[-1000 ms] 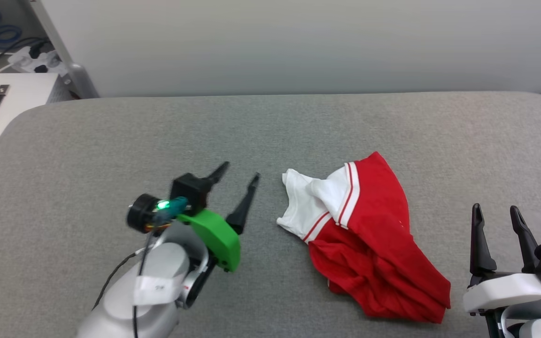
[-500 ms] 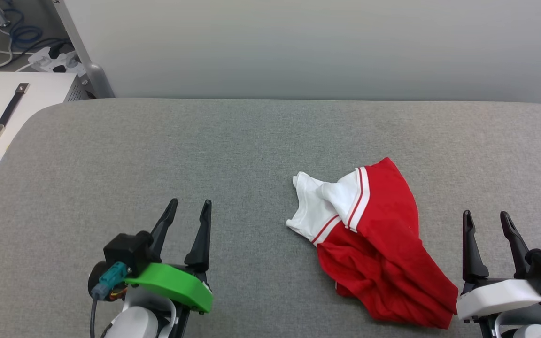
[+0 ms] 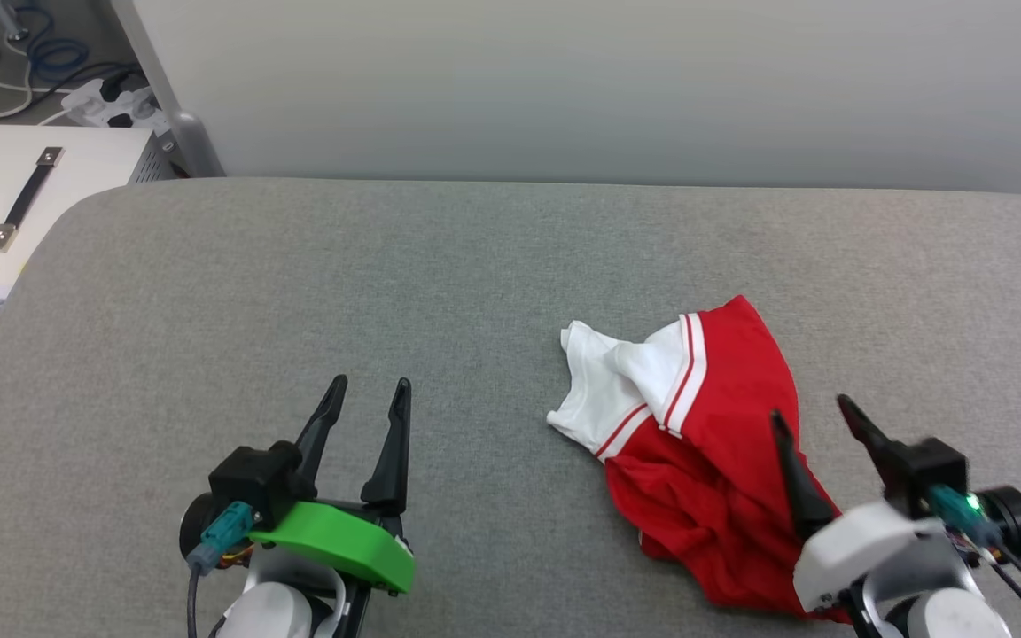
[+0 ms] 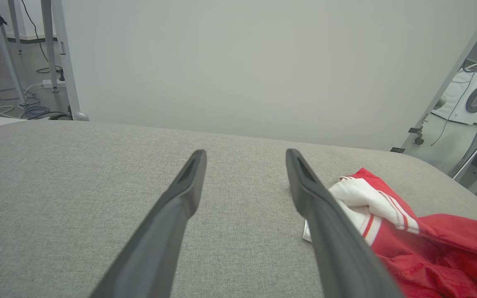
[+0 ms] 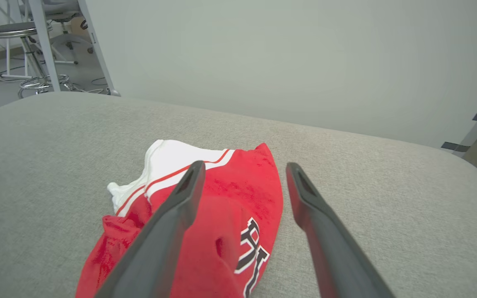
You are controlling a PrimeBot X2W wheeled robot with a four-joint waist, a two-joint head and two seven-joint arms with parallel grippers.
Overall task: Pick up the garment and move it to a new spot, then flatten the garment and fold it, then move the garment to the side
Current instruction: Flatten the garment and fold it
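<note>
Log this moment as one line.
shirt: crumpled on table | left jaws: open, empty, apart from shirt | right jaws: open, empty, over shirt

The garment (image 5: 238, 207) bears black-and-white block lettering (image 5: 253, 248), too crumpled and partial to read.

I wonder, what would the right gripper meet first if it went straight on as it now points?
Most likely the garment: the right gripper, open, aims at its red edge, though its height above the cloth is unclear.
</note>
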